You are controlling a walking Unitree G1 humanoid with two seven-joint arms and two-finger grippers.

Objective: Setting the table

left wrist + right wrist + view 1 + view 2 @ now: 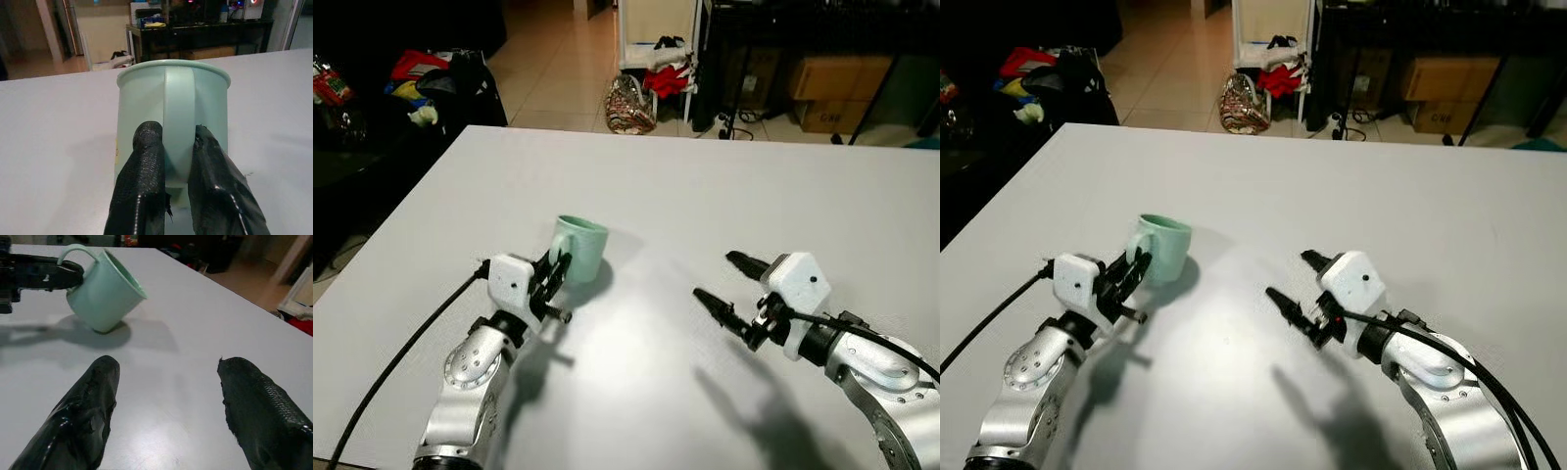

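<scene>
Beyond the fingers we saw cardboard boxes (827, 90), a patterned bag (631, 104) on tiled floor (553, 64), and heaped clothes (431, 78).

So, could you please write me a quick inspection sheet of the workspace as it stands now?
Surface: white table, bare apart from one mug.
Job's things: mint green mug, upright in the head views, open side up.
Clutter: nothing seen on the table.
Grippers: left end effector shut on the mug's handle; right end effector open, holding nothing, apart from the mug.
Cables: black cable along the left arm; another on the right arm.
Surroundings: tiled floor, patterned bag, cardboard boxes, dark furniture.
</scene>
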